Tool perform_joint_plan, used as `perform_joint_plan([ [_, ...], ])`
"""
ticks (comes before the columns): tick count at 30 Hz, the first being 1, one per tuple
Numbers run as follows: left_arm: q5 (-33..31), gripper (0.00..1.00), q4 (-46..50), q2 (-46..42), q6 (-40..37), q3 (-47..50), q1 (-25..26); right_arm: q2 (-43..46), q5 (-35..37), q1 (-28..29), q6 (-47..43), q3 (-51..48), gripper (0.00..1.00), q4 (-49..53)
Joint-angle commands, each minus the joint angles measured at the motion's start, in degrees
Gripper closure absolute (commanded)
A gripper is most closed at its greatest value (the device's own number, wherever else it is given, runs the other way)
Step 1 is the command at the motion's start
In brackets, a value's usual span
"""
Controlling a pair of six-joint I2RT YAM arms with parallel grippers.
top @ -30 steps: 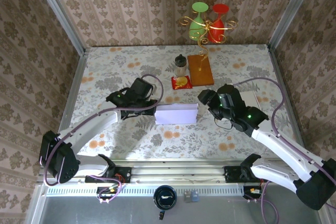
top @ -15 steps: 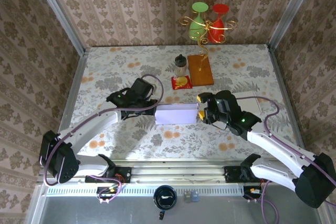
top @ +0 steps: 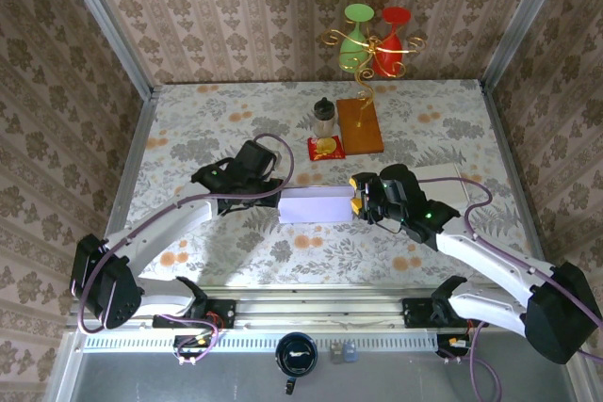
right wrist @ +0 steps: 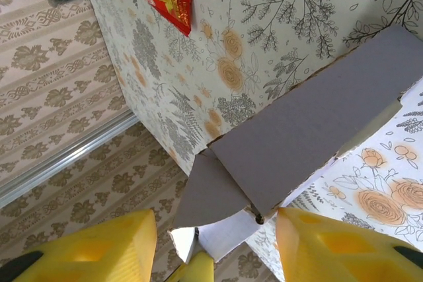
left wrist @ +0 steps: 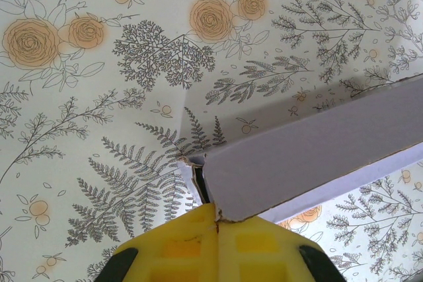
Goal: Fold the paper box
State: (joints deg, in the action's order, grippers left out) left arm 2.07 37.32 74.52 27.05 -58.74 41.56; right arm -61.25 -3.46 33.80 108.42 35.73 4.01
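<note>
End-flap closure is judged to be the step in hand. The pale lilac paper box [top: 317, 204] lies mid-way across the floral-patterned surface [top: 198, 124], between the arms. Its left end corner is clamped by the left hand [left wrist: 217, 229], pads together. The right hand [right wrist: 215, 246] is set with pads apart, astride the loose triangular flap [right wrist: 208, 193]; contact appears absent, though the angle is oblique. Next, the flap should be pressed inward and the left hand should let go of the box.
</note>
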Motion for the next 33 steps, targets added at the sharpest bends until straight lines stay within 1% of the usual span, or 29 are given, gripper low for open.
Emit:
perform_joint_plan([
  [1, 0.49, 1.0, 4.91, 1.5, 1.03, 1.5, 0.65, -0.36, 0.65, 0.34, 0.05, -1.0, 0.49, -0.74],
  [8, 0.95, 1.0, 5.02, 1.2, 1.87, 1.34, 0.89, 0.17, 1.24, 0.39, -1.28, -2.71, 0.58, 0.27],
  [15, 2.02, 0.99, 5.02, -0.43, 3.24, 0.99, 0.98, 0.26, 1.71, 0.41, -1.94, -3.86, 0.63, 1.62],
  [17, 2.56, 0.94, 4.87, -1.18, 3.9, 0.85, 0.98, 0.3, 1.53, 0.39, -2.25, -3.99, 0.64, 2.23],
  [19, 3.08, 0.87, 4.9, -1.98, 4.73, 0.74, 1.0, 0.33, 1.44, 0.37, -2.57, -4.06, 0.65, 3.09],
  [23, 3.85, 0.75, 4.63, -4.19, 6.46, 0.6, 0.94, 0.52, 1.53, 0.38, -2.72, -4.69, 0.66, 3.98],
  [28, 5.28, 0.62, 4.58, -6.37, 8.79, 0.04, 0.47, 0.35, 1.7, 0.34, -3.08, -4.88, 0.66, 5.47],
  [30, 6.57, 0.58, 4.42, -7.21, 9.99, -0.01, -0.39, 0.03, 1.71, 0.39, -3.18, -4.96, 0.67, 5.59],
  [33, 10.36, 0.53, 3.14, -8.36, 13.18, 0.71, -3.71, -0.35, 1.66, 0.37, -3.46, -5.0, 0.68, 6.46],
])
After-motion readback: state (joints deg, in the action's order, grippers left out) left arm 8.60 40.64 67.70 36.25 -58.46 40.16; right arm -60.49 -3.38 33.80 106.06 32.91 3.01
